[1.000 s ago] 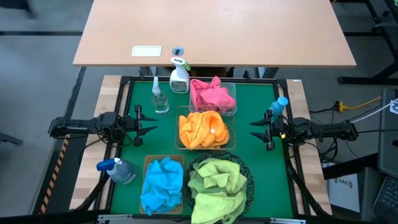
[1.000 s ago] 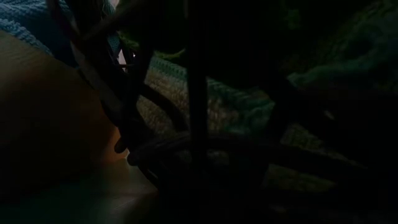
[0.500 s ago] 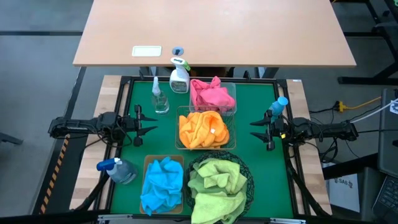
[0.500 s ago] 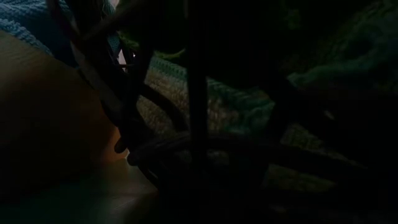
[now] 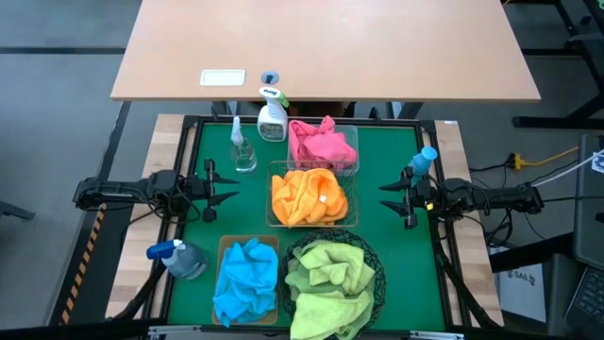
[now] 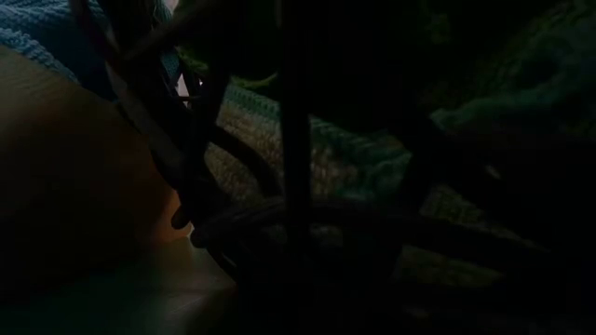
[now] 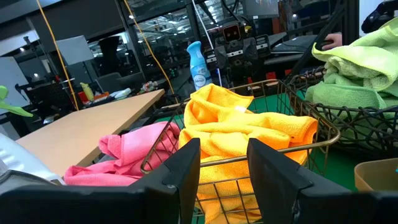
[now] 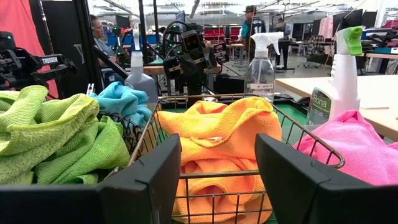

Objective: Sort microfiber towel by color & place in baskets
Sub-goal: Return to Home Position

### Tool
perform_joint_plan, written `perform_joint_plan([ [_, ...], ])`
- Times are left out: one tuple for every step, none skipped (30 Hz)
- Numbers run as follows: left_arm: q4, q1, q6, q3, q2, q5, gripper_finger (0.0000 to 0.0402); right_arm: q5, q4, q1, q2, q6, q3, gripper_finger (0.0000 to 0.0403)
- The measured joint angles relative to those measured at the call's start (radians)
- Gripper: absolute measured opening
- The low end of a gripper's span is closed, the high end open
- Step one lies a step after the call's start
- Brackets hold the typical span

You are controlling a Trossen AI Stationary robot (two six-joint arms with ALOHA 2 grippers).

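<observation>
Left end effector [image 5: 225,187] and right end effector [image 5: 387,196] hang empty, fingers apart, flanking the baskets [image 5: 380,274]; soft, light towels [image 5: 307,195] would pinch best at raised folds.

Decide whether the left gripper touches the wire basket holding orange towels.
Apart. The high view shows bare green mat between the left gripper and the wire basket.

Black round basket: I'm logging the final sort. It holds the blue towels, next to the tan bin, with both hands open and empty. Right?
Not quite: the black round basket holds the green towels, not blue, as the high view shows. The blue towels lie in the tan bin next to it. The left hand and right hand are open and empty.
</observation>
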Motion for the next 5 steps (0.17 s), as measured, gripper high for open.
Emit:
perform_joint_plan([
  [0.0,0.0,0.0,0.0,0.0,0.0,0.0128,0.0,0.0,0.0,0.0,0.0,0.0,0.0205],
  [0.0,0.0,0.0,0.0,0.0,0.0,0.0128,0.0,0.0,0.0,0.0,0.0,0.0,0.0205],
  [0.0,0.0,0.0,0.0,0.0,0.0,0.0128,0.0,0.0,0.0,0.0,0.0,0.0,0.0205],
  [0.0,0.0,0.0,0.0,0.0,0.0,0.0128,0.0,0.0,0.0,0.0,0.0,0.0,0.0205],
  [0.0,0.0,0.0,0.0,0.0,0.0,0.0128,0.0,0.0,0.0,0.0,0.0,0.0,0.0205],
])
